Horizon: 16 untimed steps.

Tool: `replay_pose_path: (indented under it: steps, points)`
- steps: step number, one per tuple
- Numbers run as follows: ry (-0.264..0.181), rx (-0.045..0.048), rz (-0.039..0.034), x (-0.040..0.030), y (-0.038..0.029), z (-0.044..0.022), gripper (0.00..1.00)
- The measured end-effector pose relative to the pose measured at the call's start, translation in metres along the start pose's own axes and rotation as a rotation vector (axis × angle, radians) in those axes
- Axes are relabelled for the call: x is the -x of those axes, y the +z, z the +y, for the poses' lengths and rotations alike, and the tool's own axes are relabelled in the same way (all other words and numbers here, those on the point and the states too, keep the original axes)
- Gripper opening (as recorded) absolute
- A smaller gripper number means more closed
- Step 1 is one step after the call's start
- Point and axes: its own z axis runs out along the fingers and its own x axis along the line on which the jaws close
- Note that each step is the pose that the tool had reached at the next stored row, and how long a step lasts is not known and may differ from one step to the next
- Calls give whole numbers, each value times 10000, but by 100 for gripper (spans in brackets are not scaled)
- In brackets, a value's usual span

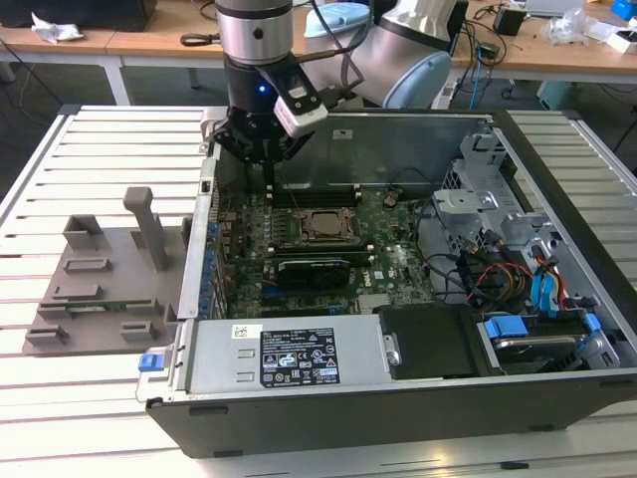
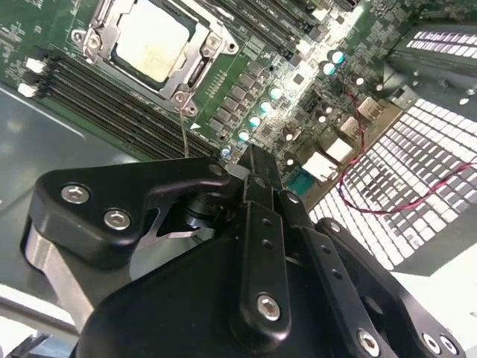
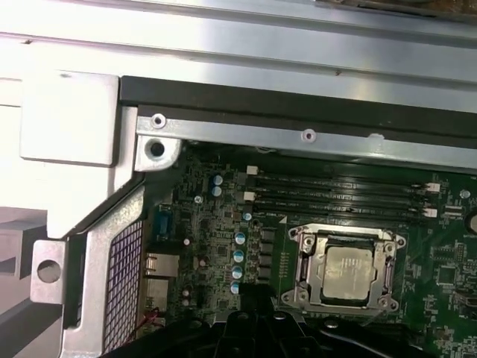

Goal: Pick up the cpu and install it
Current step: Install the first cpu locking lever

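On the slatted white table (image 1: 100, 149) lies an opened computer case (image 1: 398, 398), with a grey plastic tray (image 1: 100, 289) beside it at the exterior view's left. Inside the case, the green motherboard (image 1: 398, 261) carries the socket frame (image 3: 347, 267), and the cpu (image 3: 349, 270) sits flat inside this frame in both wrist views. Above the board's rear corner hangs the gripper (image 1: 267, 149), apart from the cpu and holding nothing visible; its jaws are closed.
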Motion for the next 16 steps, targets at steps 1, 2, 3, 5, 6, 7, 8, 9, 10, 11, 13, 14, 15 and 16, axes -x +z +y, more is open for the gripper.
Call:
replay_pose_path:
  steps: [1, 2, 3, 5, 6, 7, 8, 9, 10, 11, 13, 14, 15, 16]
  points:
    - [1, -1, 1, 1, 30, 20, 11]
    - [0, 1, -1, 2, 44, 34, 11]
    - [-1, 0, 0, 4, 60, 59, 11]
    - [0, -1, 1, 8, 81, 120, 11]
    - [1, 0, 0, 10, 89, 143, 11]
    - [0, 1, 0, 13, 101, 175, 11]
    - [0, 2, -2, 15, 110, 194, 11]
    - [0, 2, -1, 16, 119, 206, 11]
    - [1, 1, 1, 20, 132, 219, 11]
    - [1, 1, 1, 27, 143, 225, 11]
    - [-1, 2, 3, 45, 164, 234, 11]
    - [0, 2, 5, 66, 180, 236, 11]
    - [0, 2, 7, 89, 191, 235, 11]
    - [0, 3, 7, 100, 195, 235, 11]
